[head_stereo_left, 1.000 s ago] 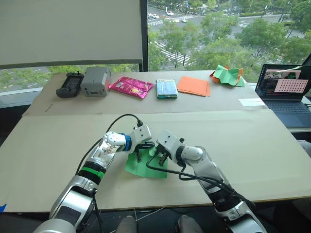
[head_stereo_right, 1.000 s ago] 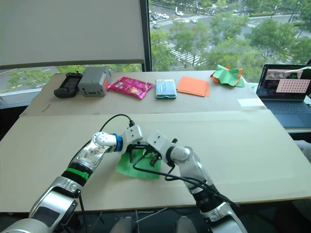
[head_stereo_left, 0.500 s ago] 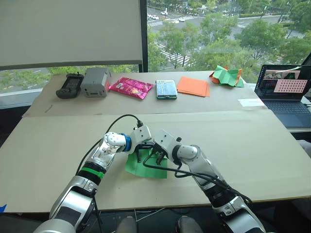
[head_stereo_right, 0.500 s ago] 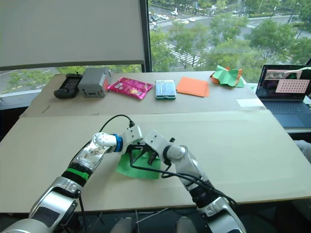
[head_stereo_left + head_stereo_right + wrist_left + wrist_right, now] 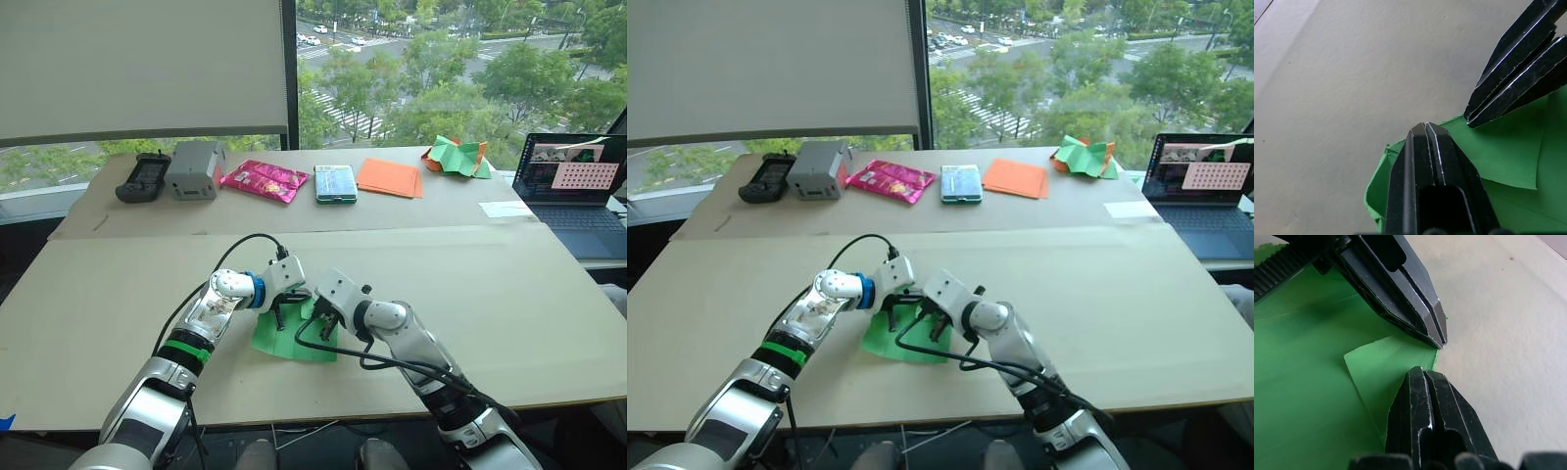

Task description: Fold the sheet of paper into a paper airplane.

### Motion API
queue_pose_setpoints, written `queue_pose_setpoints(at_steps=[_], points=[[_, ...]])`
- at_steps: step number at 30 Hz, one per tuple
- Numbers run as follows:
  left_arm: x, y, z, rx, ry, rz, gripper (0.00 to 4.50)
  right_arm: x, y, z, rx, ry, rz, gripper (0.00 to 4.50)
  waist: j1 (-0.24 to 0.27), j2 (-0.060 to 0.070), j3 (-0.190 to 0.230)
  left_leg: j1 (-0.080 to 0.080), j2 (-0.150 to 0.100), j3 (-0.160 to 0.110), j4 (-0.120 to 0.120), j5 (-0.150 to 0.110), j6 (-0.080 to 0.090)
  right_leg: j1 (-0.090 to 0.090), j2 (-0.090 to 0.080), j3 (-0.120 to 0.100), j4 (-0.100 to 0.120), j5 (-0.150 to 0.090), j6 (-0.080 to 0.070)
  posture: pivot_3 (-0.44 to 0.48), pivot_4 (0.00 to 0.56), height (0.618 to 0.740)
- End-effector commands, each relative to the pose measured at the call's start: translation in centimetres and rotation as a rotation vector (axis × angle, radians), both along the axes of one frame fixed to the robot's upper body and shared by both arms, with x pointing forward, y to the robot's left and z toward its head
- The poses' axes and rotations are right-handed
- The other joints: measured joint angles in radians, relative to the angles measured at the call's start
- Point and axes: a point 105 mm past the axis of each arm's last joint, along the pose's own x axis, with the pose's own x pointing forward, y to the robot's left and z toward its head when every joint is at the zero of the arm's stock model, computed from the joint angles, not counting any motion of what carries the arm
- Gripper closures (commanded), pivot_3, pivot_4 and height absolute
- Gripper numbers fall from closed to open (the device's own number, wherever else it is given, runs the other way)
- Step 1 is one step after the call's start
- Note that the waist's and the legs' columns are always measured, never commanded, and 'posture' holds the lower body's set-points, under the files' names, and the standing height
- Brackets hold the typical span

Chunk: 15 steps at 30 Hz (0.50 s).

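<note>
The sheet of paper (image 5: 290, 336) lies flat on the worktop (image 5: 509, 294), near the front edge. The left pincer (image 5: 1425, 128) and the right pincer (image 5: 1423, 373) both have their fingers pressed together, tips down on a folded corner of the paper.

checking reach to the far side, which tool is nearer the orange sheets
Right. The right tool sits on the green sheet of paper, on the side toward the orange sheets across the table; the left tool is beside it, farther from them.

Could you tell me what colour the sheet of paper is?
Bright green; the sheet of paper shows best in the right wrist view.
</note>
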Motion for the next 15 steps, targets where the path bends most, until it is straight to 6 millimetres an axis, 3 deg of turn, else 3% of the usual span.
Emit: queue_pose_setpoints(at_steps=[1, 15], points=[[-0.5, 0.6, -1.4, 0.042, 0.040, 0.004, 4.50, -1.8, -1.8, -4.3, -0.082, 0.175, -0.039, 4.46, 0.000, 0.000, 0.000, 0.000, 0.000, 0.000, 0.000, 0.000, 0.000, 0.000, 0.000, 0.000, 0.000, 0.000, 0.000, 0.000, 0.150, 0.706], [-0.4, 0.8, -1.4, 0.047, 0.037, 0.004, 4.50, -4.0, -3.3, -5.5, -0.121, 0.227, -0.038, 4.46, 0.001, -0.001, -0.001, 0.000, 0.000, 0.000, 0.000, -0.002, -0.003, 0.000, -0.001, 0.000, -0.001, -0.001, 0.000, 0.000, 0.150, 0.706]])
